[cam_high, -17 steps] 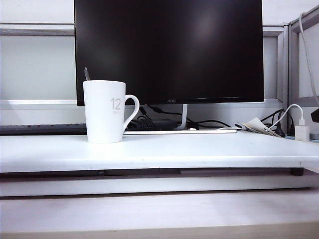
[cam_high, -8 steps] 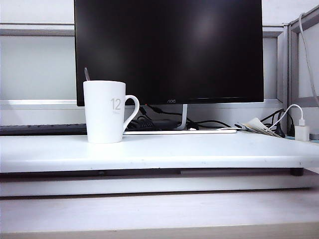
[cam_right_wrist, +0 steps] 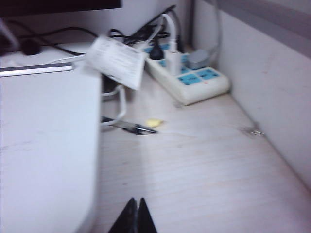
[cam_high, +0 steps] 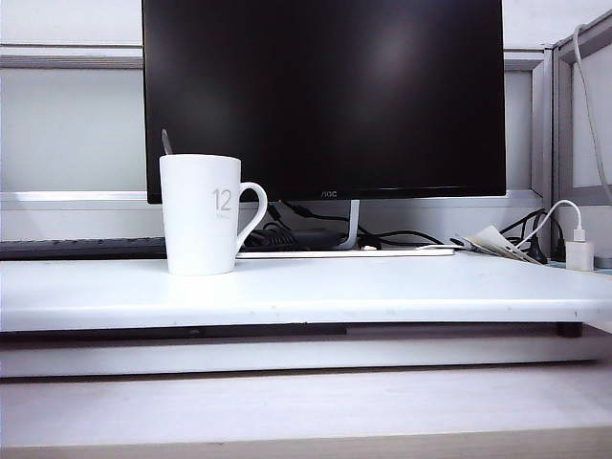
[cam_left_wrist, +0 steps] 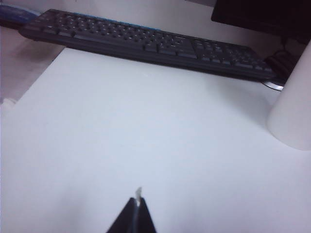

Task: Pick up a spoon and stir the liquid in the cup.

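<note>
The cup (cam_high: 201,215), a tall white mug marked "12", stands upright on the left part of the white board (cam_high: 382,287), its loop handle to the right. The spoon (cam_high: 166,142) shows only as a thin grey handle rising from the cup's back left rim. Neither gripper appears in the exterior view. In the left wrist view my left gripper (cam_left_wrist: 137,201) is shut over bare board, with a tiny white fleck at its tips and the cup (cam_left_wrist: 294,116) well off to one side. My right gripper (cam_right_wrist: 137,201) is shut with nothing in it, over the wooden desk beside the board's edge (cam_right_wrist: 92,145).
A black monitor (cam_high: 325,96) stands behind the cup. A dark keyboard (cam_left_wrist: 146,41) lies along the board's far side. A power strip (cam_right_wrist: 189,77), cables, a white charger (cam_high: 579,251) and a paper tag (cam_right_wrist: 116,60) crowd the back right corner by a wall.
A dark shape at the right edge of the exterior view a second ago has gone out of sight. The cup and spoon have not moved.
</note>
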Robot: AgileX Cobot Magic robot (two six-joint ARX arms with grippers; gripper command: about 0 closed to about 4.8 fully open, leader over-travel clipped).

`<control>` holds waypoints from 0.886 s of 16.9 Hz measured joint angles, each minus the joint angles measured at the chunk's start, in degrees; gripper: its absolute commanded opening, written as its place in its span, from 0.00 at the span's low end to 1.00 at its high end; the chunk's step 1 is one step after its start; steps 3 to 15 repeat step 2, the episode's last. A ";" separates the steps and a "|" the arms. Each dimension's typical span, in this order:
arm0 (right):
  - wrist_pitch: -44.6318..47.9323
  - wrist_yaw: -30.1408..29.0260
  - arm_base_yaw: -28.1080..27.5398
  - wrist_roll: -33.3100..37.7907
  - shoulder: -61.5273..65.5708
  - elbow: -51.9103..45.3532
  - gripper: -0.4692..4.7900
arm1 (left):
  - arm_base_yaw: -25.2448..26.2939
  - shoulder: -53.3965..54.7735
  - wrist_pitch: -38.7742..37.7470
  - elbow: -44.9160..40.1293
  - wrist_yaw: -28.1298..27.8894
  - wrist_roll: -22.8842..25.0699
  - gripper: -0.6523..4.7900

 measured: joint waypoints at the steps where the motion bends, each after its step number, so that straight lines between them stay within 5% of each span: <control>1: 0.00 0.04 -0.59 0.00 0.00 0.00 0.08 | 0.00 0.00 0.00 0.00 0.00 0.00 0.11; 15: 0.00 0.00 -0.52 0.00 0.00 0.00 0.08 | 0.00 0.00 0.00 0.00 0.00 0.00 0.11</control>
